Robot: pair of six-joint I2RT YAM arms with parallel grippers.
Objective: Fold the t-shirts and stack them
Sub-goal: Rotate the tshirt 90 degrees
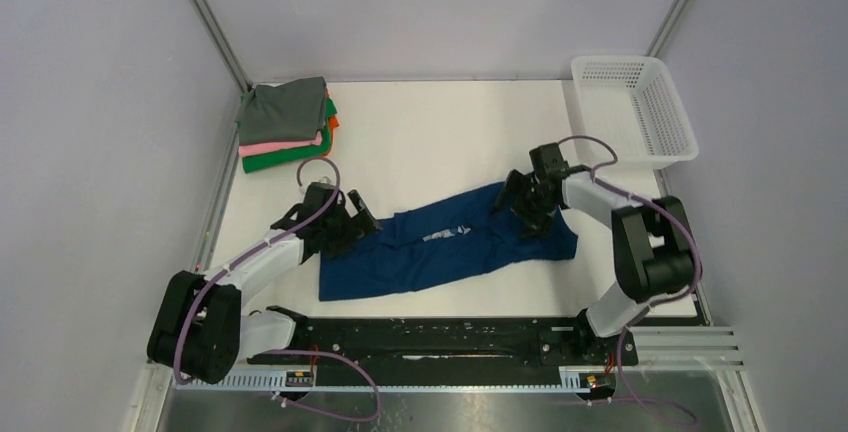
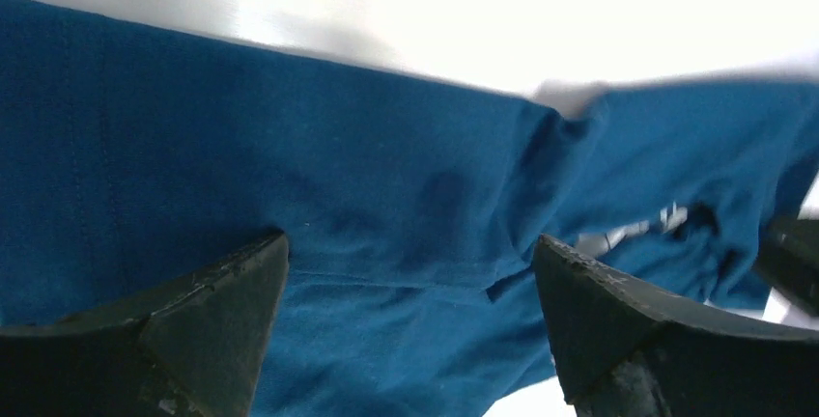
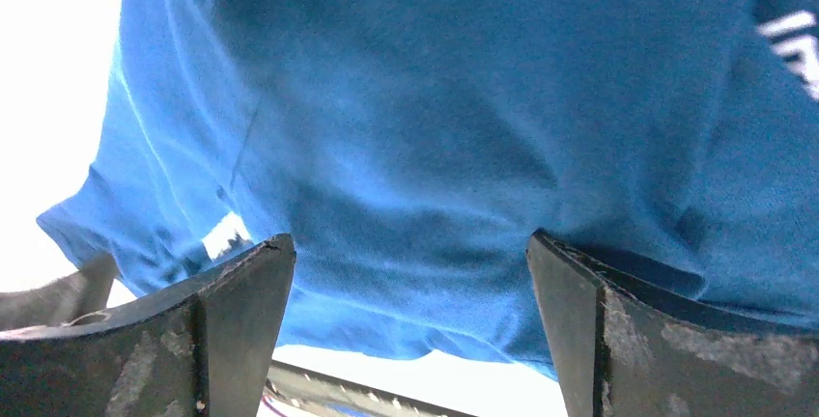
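The dark blue t-shirt lies folded into a long band across the middle of the table, its small white print facing up. My left gripper is open at the shirt's left end, its fingers spread over the cloth. My right gripper is open over the shirt's right end, with blue cloth between its fingers. A stack of folded t-shirts, grey on top of pink, green and orange, sits at the far left corner.
A white plastic mesh basket stands at the far right corner. The black arm rail runs along the near edge. Grey walls and metal frame posts close in the table on three sides.
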